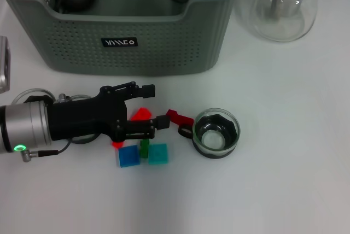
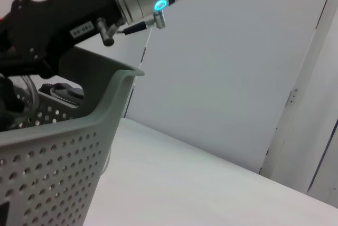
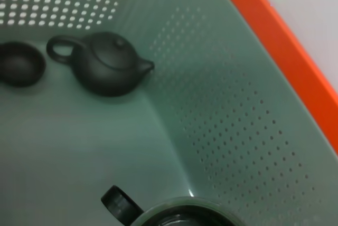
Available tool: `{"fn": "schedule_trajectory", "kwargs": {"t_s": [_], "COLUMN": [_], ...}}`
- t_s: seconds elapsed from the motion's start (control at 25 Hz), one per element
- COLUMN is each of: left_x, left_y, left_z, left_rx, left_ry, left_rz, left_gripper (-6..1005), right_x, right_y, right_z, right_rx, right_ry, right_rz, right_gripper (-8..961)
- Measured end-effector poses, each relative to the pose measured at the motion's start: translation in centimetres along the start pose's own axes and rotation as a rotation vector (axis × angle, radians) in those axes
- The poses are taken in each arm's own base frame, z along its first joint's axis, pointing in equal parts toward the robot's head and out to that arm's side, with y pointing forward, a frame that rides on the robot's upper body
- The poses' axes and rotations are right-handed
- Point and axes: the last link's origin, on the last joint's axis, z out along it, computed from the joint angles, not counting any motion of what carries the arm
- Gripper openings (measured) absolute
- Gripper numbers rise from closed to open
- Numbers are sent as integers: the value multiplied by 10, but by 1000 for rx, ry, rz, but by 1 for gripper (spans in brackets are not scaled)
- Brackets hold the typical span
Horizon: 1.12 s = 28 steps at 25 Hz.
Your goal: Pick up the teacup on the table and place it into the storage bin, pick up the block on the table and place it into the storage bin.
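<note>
In the head view, the left gripper (image 1: 156,108) reaches in from the lower left with jaws spread, hovering over a cluster of small blocks (image 1: 143,147) at lower centre: two blue, one green, about three red. These look light, rigid, best pinched across flat sides. One glass cup (image 1: 216,133) sits right of them: fragile, slippery, best gripped at the rim. The storage bin (image 1: 142,42) fills the upper left; a glass teapot (image 1: 287,4) stands upper right. The left wrist view shows the bin's corner at lower left and a robot arm at upper left. The right wrist view looks down inside the bin at one dark teapot (image 3: 103,67), upper left; the right gripper's jaws aren't visible.
</note>
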Motion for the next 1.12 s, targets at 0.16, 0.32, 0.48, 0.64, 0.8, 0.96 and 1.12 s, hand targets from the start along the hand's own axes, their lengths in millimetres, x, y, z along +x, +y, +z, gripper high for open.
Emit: {"fn": "schedule_trajectory", "kwargs": {"t_s": [0.16,0.32,0.48,0.64,0.8,0.96,1.12], "left_x": [1,0,0,0,-1,-1,-1], "left_y": [0,1,1,1,1,1,1], "left_z": [0,-1,-1,-1,-2,-2,-2], "left_rx": [1,2,2,2,4,5,6], "left_ry": [9,13,14,14,14,13,13], "left_rz": [5,5,4,3,2,2,1], "left_gripper": [859,859,859,859,859,859,859], "right_x": [1,3,4,6,6,6,6], "right_y": [2,5,7,8,8,7,6], "right_z": [1,1,1,1,1,0,0], "right_rx": [-5,-18,-27,-37,-41,-39,-37], "right_ry": [8,19,26,36,38,36,34], "right_rz": [-6,-9,-8,-4,-4,3,5], "right_gripper": [65,65,66,66,67,140,286]}}
